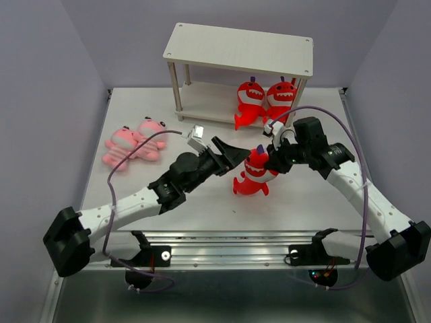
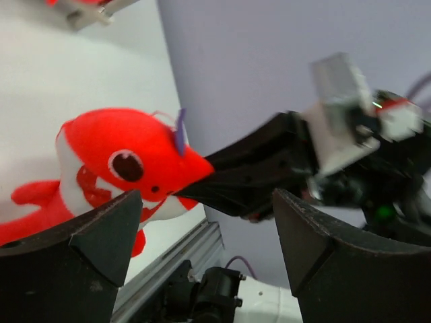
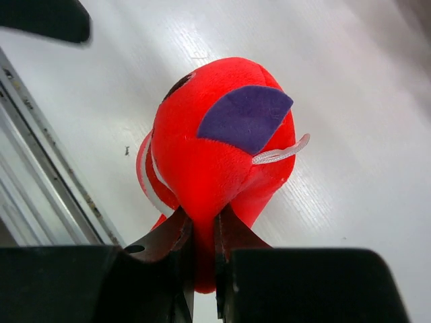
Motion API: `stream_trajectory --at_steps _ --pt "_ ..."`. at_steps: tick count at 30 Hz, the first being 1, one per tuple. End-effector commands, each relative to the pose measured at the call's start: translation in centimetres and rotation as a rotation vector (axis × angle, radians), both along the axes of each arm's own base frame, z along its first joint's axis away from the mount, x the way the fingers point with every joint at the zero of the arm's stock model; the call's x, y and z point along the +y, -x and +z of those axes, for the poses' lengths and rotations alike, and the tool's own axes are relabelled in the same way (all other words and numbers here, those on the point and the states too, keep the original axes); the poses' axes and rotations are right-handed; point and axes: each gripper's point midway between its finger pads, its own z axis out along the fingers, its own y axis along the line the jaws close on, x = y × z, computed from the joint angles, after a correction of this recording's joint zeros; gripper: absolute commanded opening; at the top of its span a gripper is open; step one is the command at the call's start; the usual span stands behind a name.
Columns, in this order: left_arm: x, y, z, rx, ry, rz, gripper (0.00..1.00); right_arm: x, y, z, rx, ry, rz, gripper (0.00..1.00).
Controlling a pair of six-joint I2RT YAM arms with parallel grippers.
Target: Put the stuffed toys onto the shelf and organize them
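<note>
Clearly, right fingers (image 3: pixel 168 243) tight on red shark (image 3: pixel 195 161) (pinch unclear overhead), left fingers (image 2: pixel 87 249) wide.

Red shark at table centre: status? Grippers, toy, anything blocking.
Left gripper open, facing red shark. Right gripper shut on its back. Shelf lower tier holds two sharks at right; nothing blocking.

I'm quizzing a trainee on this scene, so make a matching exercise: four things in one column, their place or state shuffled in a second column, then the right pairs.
1. left tool
2. right tool
3. pink toys
4. red pair of toys

A. at the shelf's lower board
B. shut on a red toy
C. open
D. lying on the table, left side

Pairs: 1-C, 2-B, 3-D, 4-A
</note>
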Motion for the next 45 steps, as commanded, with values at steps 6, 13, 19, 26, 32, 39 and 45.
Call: stream_trajectory --at_steps 6,13,19,26,32,39,45 --pt "3.1 6.1 1.6 -0.587 -0.269 -0.283 0.89 0.2 1.3 4.5 0.022 -0.133 0.094 0.01" --pt "4.4 8.1 -0.8 -0.647 -0.351 -0.333 0.89 -0.1 1.2 9.0 0.080 -0.283 0.166 0.01" --pt "2.7 8.1 -1.9 -0.669 -0.417 -0.373 0.89 -0.5 1.3 9.5 0.144 -0.338 0.196 0.01" --pt "0.9 8.0 -1.9 -0.734 -0.501 -0.371 0.89 -0.3 2.3 8.5 0.192 -0.359 0.218 0.01" --pt "0.2 6.7 -2.5 -0.774 -0.612 -0.321 0.89 -0.1 2.7 8.3 0.216 -0.377 0.231 0.01" --pt "0.4 6.0 -2.8 -0.788 -0.645 -0.285 0.83 0.1 3.0 8.5 0.230 -0.396 0.239 0.01" --pt "0.0 6.7 -4.1 -0.744 -0.610 -0.319 0.61 0.4 2.8 8.9 0.236 -0.422 0.238 0.01"
